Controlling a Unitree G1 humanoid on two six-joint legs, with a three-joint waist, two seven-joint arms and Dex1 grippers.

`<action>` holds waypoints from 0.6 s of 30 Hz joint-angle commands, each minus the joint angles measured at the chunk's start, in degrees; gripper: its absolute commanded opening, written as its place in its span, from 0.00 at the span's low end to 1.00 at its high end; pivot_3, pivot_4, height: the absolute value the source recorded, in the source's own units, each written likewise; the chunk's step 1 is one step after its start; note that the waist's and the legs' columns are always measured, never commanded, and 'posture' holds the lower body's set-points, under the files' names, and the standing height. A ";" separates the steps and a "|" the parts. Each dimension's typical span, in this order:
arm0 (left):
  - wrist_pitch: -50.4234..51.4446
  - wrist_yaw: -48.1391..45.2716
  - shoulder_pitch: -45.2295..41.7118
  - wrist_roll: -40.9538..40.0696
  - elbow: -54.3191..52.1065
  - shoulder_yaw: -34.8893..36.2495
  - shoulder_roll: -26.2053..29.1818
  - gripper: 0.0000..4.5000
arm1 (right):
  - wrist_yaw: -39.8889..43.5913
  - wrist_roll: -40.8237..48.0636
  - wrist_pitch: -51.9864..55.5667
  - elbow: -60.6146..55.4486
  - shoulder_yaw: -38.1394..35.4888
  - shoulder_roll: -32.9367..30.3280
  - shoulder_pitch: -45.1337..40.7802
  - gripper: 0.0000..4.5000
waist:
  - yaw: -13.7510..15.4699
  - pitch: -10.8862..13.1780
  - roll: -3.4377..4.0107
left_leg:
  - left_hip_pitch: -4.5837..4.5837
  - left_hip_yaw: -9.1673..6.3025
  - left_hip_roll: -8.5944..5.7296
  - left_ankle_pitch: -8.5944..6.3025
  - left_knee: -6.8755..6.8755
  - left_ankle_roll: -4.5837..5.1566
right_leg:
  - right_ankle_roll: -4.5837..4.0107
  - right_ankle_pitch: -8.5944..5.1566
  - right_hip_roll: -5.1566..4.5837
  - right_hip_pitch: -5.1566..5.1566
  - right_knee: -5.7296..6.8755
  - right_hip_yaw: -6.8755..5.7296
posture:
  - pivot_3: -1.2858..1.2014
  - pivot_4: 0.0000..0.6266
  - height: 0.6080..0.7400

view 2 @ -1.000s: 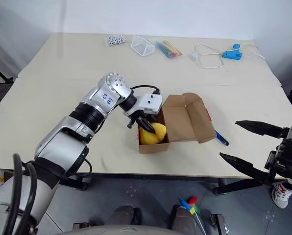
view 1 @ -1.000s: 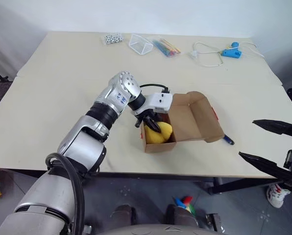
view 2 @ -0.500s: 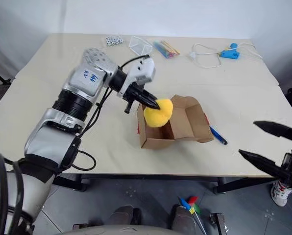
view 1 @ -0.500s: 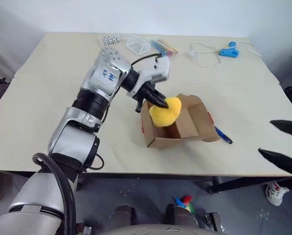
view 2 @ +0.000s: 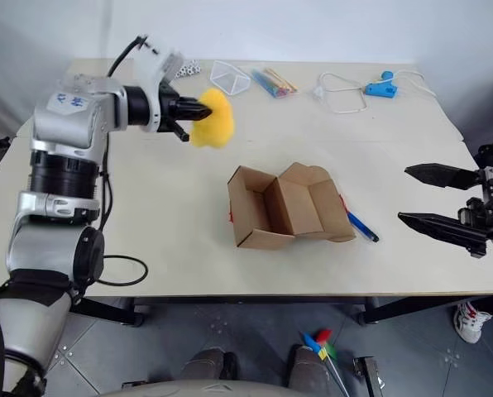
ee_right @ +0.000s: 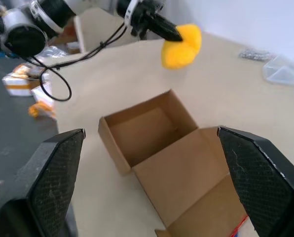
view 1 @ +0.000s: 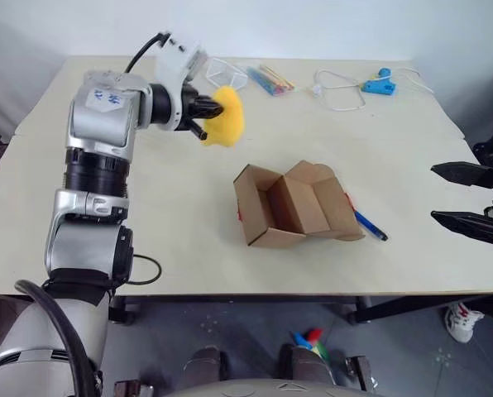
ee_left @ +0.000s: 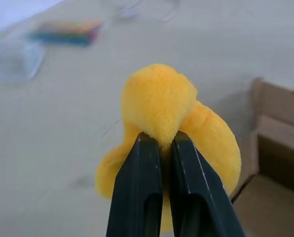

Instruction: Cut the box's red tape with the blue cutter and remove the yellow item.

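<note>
The brown box lies open and empty at the table's middle, its lid folded back to the right. A sliver of red tape shows on the lid's right edge. The blue cutter lies on the table just right of the box. My left gripper hangs above the table's far left part, shut on the yellow item; in the left wrist view both fingers pinch the soft yellow item. My right gripper stands open at the right edge, apart from the box.
Along the far edge lie a clear plastic container, a bundle of coloured sticks and a light-blue gadget with a white cable. Small dice-like pieces sit behind my left gripper.
My left gripper has lifted the yellow item out of the box and carried it up and to the far left. The box now stands empty. The right gripper stays open.
</note>
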 commanded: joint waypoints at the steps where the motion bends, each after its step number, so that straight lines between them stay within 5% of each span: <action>1: 11.61 8.26 2.55 1.08 -9.50 4.09 0.70 0.01 | 5.15 -2.03 -1.90 5.25 3.11 -1.09 -5.64 1.00 | 0.27 0.00 0.00 | -0.06 0.01 -0.02 0.01 0.06 -0.01 | 0.01 0.01 0.00 0.02 0.03 -0.03 | 0.52 0.24 1.00; 7: 28.92 19.59 16.64 5.98 -23.59 4.63 4.60 0.01 | 7.33 -5.93 -4.35 14.18 13.07 -0.67 -17.81 1.00 | -0.42 -0.01 0.02 | 0.12 -0.06 0.02 0.05 -0.05 -0.10 | 0.03 0.01 0.03 0.02 0.15 0.07 | 0.52 0.24 1.00; 18: 34.45 26.55 21.40 4.89 -27.82 6.40 8.06 0.73 | 7.33 -4.02 -6.59 17.92 19.05 -2.14 -21.75 1.00 | 0.08 0.00 -0.01 | 0.01 -0.11 0.01 0.08 -0.01 -0.17 | 0.02 0.01 0.00 0.04 0.12 0.03 | 0.52 0.24 1.00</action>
